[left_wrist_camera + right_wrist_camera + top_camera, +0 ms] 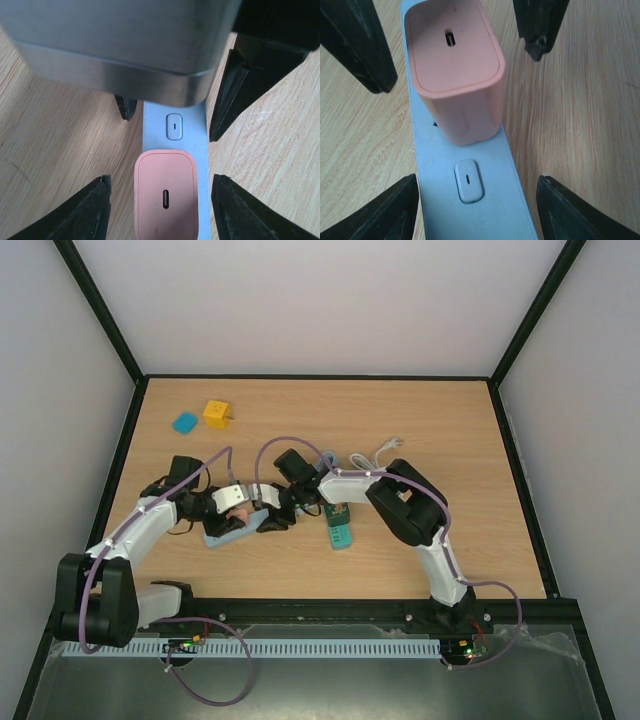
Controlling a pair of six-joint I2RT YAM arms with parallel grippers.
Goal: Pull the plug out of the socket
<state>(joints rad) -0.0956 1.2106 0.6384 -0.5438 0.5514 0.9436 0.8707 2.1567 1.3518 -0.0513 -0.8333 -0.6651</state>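
A pink plug (165,195) sits in a light-blue socket strip (199,140) lying on the wooden table; both also show in the right wrist view, plug (455,70) and strip (485,210). A white switch (468,180) lies on the strip next to the plug. My left gripper (162,210) is open, its fingers (85,210) on either side of the plug, not touching it. My right gripper (477,215) is open, straddling the strip at the switch. In the top view both grippers, left (235,512) and right (272,520), meet over the strip (222,536).
The right gripper's grey body (120,45) hangs close above the strip, facing my left gripper. A green block (338,525) lies right of the strip. A yellow cube (217,414) and a blue piece (185,423) lie at the back left. A white cable (378,452) lies behind.
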